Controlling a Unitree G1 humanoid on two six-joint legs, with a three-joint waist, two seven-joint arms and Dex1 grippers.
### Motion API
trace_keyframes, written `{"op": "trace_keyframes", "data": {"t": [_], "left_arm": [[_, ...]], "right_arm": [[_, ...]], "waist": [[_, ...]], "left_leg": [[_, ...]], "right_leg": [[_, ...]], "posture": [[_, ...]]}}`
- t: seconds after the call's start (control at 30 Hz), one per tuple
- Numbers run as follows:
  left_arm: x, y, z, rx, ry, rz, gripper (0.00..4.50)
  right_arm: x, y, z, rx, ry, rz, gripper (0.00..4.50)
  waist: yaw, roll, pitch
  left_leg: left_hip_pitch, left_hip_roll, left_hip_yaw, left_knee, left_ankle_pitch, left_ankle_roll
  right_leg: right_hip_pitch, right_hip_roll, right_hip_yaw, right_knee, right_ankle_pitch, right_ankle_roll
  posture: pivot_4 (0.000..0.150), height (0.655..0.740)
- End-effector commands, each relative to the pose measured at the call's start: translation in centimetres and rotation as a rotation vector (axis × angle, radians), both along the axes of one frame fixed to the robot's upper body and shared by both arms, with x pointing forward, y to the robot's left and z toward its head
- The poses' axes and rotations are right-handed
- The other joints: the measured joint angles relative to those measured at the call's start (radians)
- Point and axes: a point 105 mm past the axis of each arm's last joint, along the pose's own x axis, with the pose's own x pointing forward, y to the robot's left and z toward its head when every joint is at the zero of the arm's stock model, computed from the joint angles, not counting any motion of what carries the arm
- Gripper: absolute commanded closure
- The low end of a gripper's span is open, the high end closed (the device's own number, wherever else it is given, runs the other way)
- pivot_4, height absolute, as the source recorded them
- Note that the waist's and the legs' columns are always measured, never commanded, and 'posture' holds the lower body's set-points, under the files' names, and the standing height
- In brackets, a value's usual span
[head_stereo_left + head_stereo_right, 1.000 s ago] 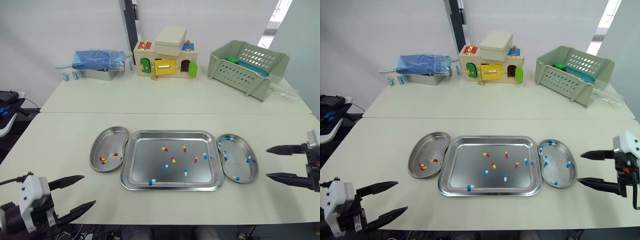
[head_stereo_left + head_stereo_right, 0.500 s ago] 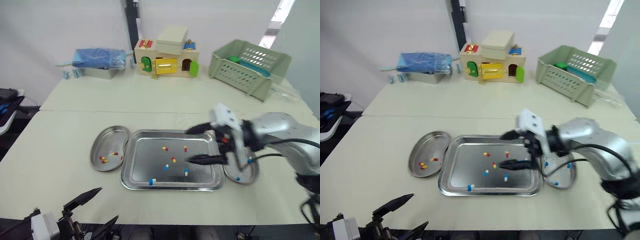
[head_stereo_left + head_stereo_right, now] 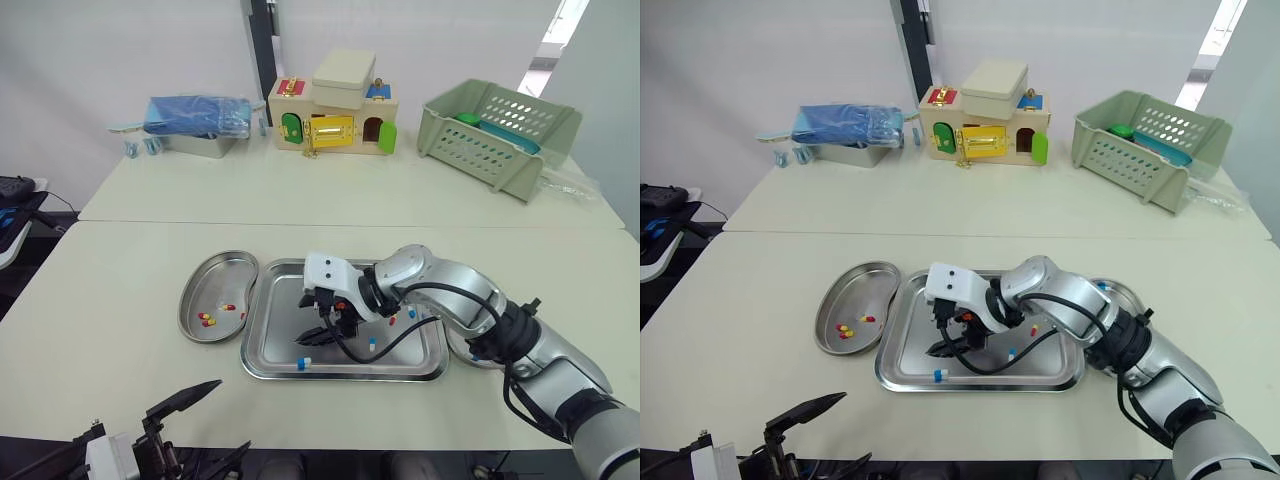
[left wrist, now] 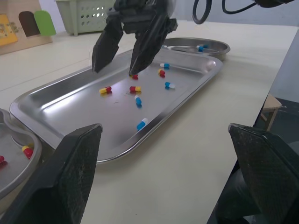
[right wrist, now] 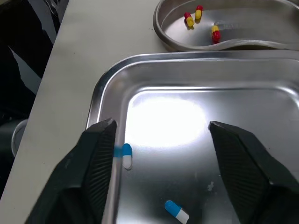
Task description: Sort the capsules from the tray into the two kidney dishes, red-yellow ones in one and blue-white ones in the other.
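**Right hand over the tray.** My right hand [image 4: 114, 70], fingers spread and empty, is hovering above the tray [image 3: 340, 376] towards its front-left corner. A blue-white capsule [image 5: 125, 156] is lying there just beside the rim. Risk: in closing, a finger may be catching the rim and flicking the capsule out. My left hand [image 3: 232, 415] is hanging open at the worktop's near edge.

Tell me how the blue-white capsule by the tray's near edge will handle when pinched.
The capsule is small, rounded, glossy: it probably rolls or squirts from a pinch. On the smooth metal tray it likely slides when nudged.
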Motion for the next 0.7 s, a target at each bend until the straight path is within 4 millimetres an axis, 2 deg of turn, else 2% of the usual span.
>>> {"op": "trace_keyframes", "data": {"t": [0.03,0.13,0.3,0.47,0.7], "left_arm": [[0.2,-0.2,0.1,0.002,-0.015,0.008,0.00],[0.1,-0.3,0.0,-0.001,-0.008,0.034,0.00],[0.0,-0.1,0.0,0.004,-0.002,0.041,0.00],[0.2,-0.1,0.1,0.005,0.001,0.045,0.00],[0.3,-0.1,0.1,0.006,0.007,0.048,0.00]], "right_arm": [[-0.6,1.2,-0.9,-0.041,-0.020,0.067,1.74],[-1.3,1.6,-2.6,-0.087,-0.025,0.108,1.74],[-1.3,1.7,-2.7,-0.088,-0.029,0.123,1.74],[-1.3,1.9,-2.7,-0.081,-0.034,0.129,2.71],[-1.5,1.9,-2.7,-0.082,-0.036,0.147,2.71]], "waist": [[0.000,0.000,0.000],[-0.009,0.000,0.000],[-0.009,0.000,0.000],[-0.009,0.000,0.000],[-0.009,0.001,0.000]], "left_leg": [[0.000,0.000,0.000,0.000,0.000,0.000],[0.000,0.000,0.000,0.000,0.000,0.000],[0.000,0.000,0.000,-0.001,0.000,0.000],[0.000,0.000,0.000,-0.001,0.000,0.000],[0.000,0.000,0.000,-0.001,0.000,0.000]], "right_leg": [[0.000,0.000,0.000,0.000,0.000,0.000],[0.000,0.001,0.001,0.001,0.000,0.000],[-0.002,0.001,0.001,0.001,0.000,0.000],[-0.002,0.001,0.001,0.000,0.000,0.000],[-0.002,0.001,0.001,0.000,0.000,0.000]], "posture": [[0.150,0.7400],[0.150,0.7400],[0.150,0.7400],[0.150,0.7400],[0.150,0.7400]]}}
